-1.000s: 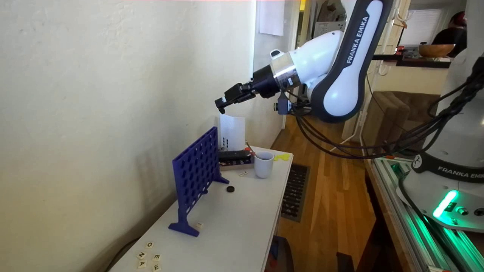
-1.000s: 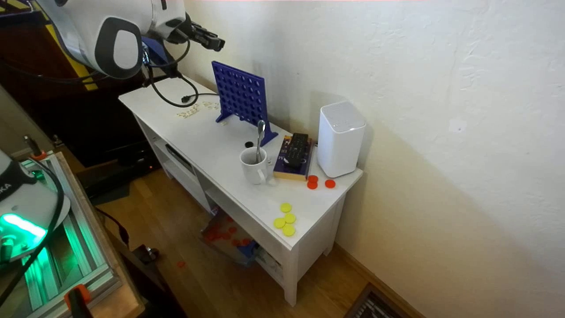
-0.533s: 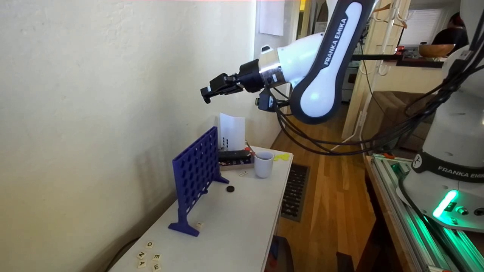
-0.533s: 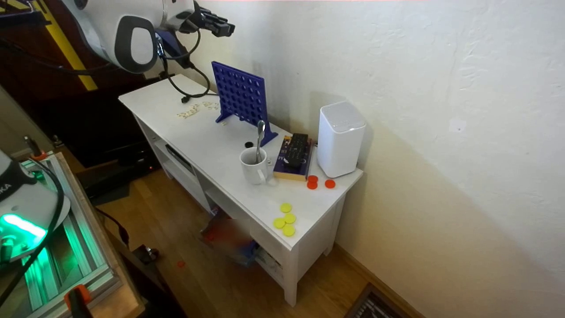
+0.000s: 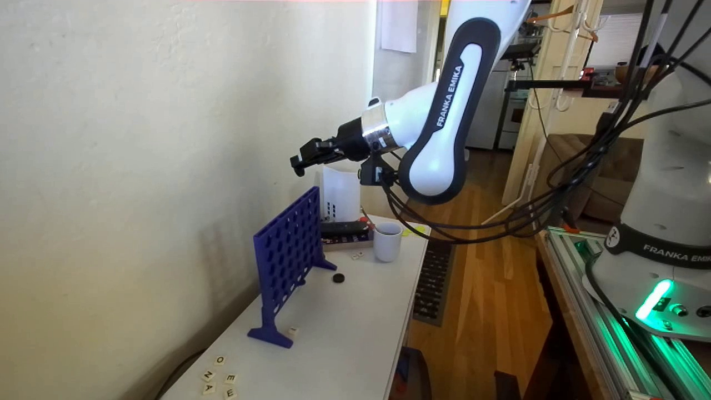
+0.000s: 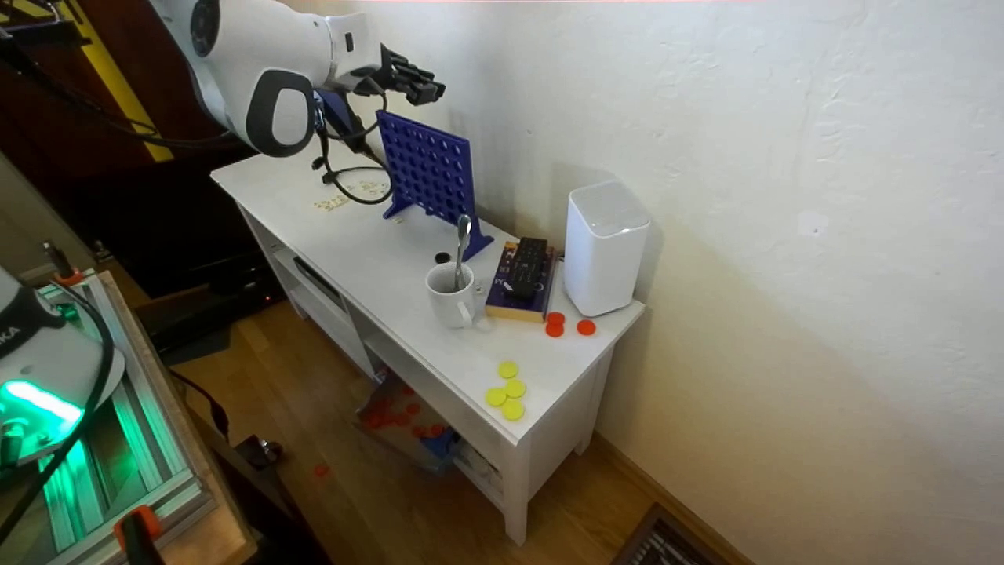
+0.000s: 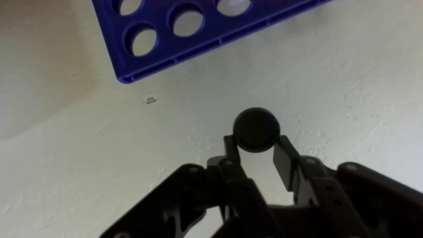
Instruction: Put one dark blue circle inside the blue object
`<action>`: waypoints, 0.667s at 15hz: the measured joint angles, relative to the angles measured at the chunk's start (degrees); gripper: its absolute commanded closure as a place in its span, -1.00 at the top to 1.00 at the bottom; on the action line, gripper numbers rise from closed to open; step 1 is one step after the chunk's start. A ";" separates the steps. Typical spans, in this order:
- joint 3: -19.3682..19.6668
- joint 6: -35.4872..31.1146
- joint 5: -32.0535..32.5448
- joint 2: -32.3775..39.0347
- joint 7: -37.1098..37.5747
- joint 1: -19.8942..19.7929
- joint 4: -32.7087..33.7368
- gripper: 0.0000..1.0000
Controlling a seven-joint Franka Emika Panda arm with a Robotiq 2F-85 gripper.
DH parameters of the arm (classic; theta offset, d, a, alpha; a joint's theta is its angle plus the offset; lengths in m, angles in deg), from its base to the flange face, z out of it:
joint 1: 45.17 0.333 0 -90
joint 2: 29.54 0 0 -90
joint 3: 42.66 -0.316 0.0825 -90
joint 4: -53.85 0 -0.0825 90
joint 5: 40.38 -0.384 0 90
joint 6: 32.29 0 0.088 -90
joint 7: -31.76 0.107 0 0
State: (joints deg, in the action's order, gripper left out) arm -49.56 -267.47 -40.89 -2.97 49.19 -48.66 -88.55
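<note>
A white robot arm reaches over a white table beside a pale wall. White capitals on the arm's black strip read "FRANKA EMIKA"; the same name runs around the black band on its base, cut off by the edge of view. The wrist view shows the gripper pinching a dark round disc between its two fingertips. An upright blue rack, pierced with rows of round holes, stands on the table on two feet; the held disc is above and apart from it. A second dark disc lies near one foot. In an exterior view, loose letter tiles show O, A and E; others are turned and uncertain. Further along stand a white mug holding a spoon, and a book under a black remote, its cover lettering too small to read. Red discs and yellow discs lie at that end, near a white upright box.
</note>
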 measured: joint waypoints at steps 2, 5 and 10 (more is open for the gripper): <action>0.23 0.00 0.00 1.50 0.20 -0.06 0.80 -0.35; 0.25 0.00 0.00 1.89 0.25 -0.07 1.14 -0.84; 0.32 0.00 0.27 2.12 0.25 -0.32 1.14 -0.84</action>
State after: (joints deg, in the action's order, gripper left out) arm -49.24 -267.47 -40.62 -0.85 49.44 -48.98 -87.41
